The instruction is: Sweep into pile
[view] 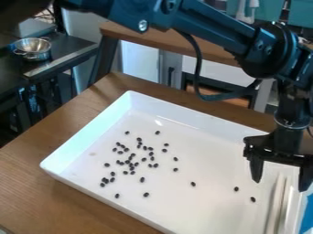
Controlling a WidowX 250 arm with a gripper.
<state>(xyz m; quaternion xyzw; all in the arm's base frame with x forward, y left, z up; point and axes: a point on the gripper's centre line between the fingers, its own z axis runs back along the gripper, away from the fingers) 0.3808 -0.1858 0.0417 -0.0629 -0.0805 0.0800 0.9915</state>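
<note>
My gripper hangs over the right side of the white tray, its two fingers spread apart and open. Between and below the fingertips, a pale stick-like tool lies lengthwise along the tray's right side; its lower part runs toward the bottom of the view. Many small dark beans are scattered mostly over the left and middle of the tray floor. A single bean sits apart near the centre, and two more, both beans, lie left of the tool.
The tray's raised walls surround the beans, on a brown wooden table. A blue item shows at the lower right edge. Behind stand a wooden-topped piece of furniture and, at upper left, a metal bowl on a dark counter.
</note>
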